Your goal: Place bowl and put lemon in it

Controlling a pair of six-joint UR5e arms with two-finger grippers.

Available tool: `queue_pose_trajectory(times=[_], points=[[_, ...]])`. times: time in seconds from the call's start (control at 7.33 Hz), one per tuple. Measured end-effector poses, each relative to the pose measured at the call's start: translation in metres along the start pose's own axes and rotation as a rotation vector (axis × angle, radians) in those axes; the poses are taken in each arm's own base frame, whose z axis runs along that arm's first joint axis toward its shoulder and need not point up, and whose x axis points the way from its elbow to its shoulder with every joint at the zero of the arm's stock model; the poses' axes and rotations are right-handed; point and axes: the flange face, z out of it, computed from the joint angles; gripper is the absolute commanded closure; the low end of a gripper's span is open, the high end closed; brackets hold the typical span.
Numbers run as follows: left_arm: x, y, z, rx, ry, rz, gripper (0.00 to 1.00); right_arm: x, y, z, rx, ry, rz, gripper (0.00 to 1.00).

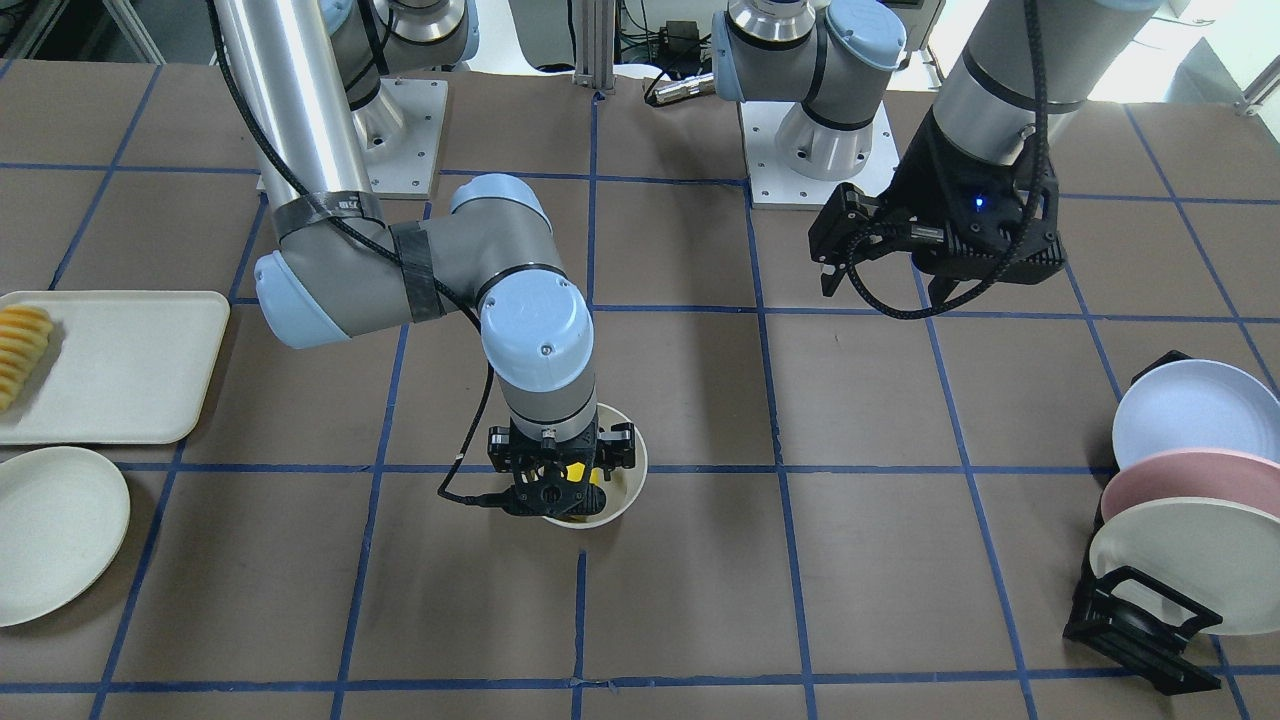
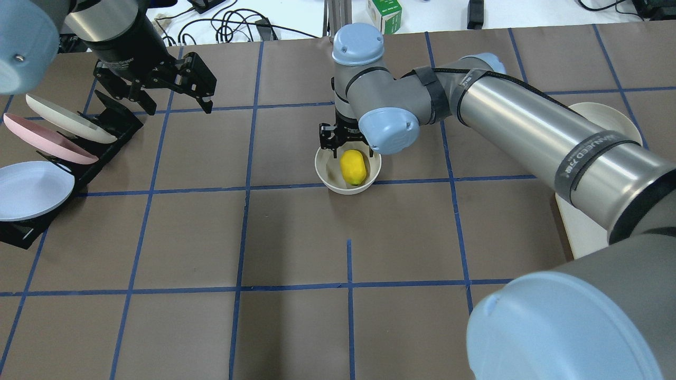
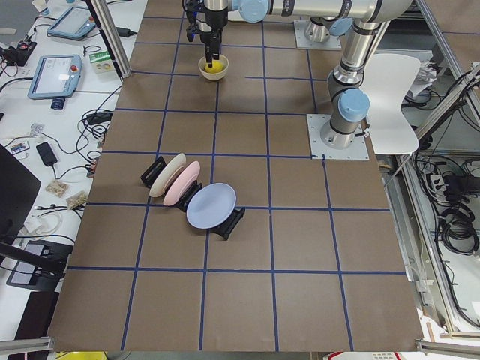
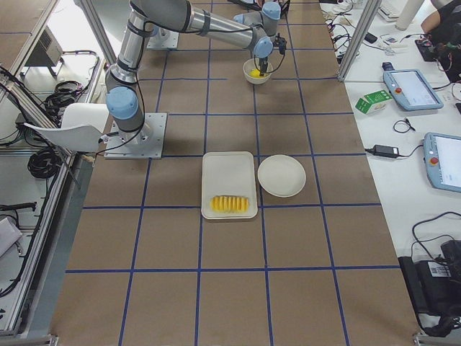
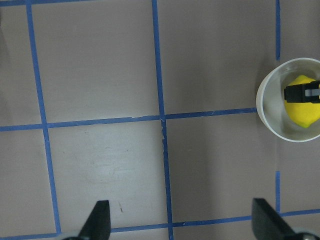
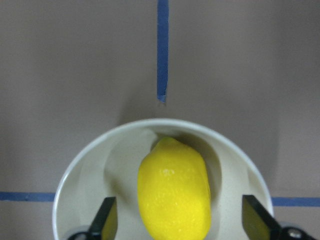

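Both pairs of jaws stand wide, holding nothing: the left gripper hangs well away, the right gripper straddles the lemon without touching it. Rising off-line, I judge, a finger could catch the rim and tip the load out. The tray carries a ridged bread roll at one end; the bowl, standing upright, holds the lemon.

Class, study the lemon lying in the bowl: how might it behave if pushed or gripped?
Oval and rounded, the lemon would probably rock or roll if nudged, though the deep bowl should contain it. Its shiny skin may slip between the fingers.
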Motion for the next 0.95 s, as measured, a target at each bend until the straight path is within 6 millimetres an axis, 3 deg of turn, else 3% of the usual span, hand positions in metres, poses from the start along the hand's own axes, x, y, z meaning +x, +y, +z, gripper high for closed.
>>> queue_pose_trajectory(times=[0.27,0.55,0.68,0.95], points=[[0.0,0.0,0.0,0.0,-0.004,0.0,0.0,0.027,0.011,-0.093,0.052,-0.008,-0.02,0.0],[-0.001,0.0,-0.001,0.001,-0.007,-0.001,0.0,0.069,0.047,-0.188,0.034,0.003,-0.003,0.0],[-0.001,0.0,-0.001,0.001,-0.006,-0.001,0.0,0.081,0.07,-0.219,0.02,0.008,-0.016,0.0],[0.0,0.0,-0.001,0.0,-0.005,0.0,0.0,0.09,0.097,-0.244,-0.002,0.012,-0.025,0.0]])
